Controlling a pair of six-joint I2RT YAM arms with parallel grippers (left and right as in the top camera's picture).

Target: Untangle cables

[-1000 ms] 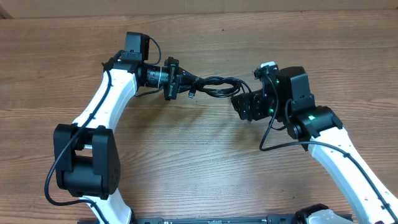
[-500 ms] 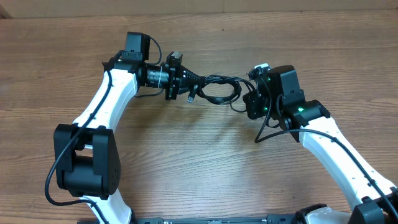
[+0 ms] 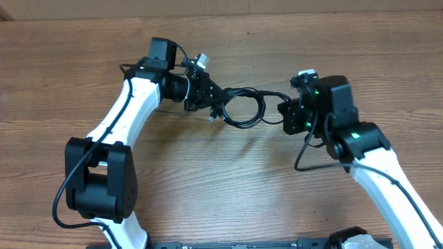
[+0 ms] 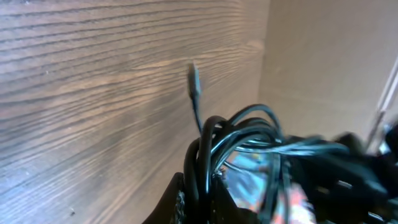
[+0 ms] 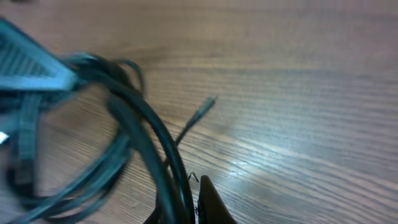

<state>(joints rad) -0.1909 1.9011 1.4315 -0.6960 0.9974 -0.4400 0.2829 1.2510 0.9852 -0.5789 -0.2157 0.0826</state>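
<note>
The cables [image 3: 242, 108] are stretching in a loose loop between the two arms, over the wooden surface [image 3: 208, 187]. Whether the loop is touching the wood cannot be told from overhead.

At the loop's left end the left gripper [image 3: 210, 99] is pinching a bunch of strands, jaws pressed together. In the left wrist view its fingers are being cut off by the bottom edge and the strands are crowding in front of them, so the exact contact is hard to make out.

At the loop's right end the right gripper [image 3: 286, 117] is squeezing down on a cord. Its wrist view is showing two dark fingertips [image 5: 208, 198] at the bottom edge.

One plug end [image 4: 193, 76] is sticking out of the bundle, free. Blur is smearing the strands in both wrist views, so how many cords are crossing, and where, cannot be told.
</note>
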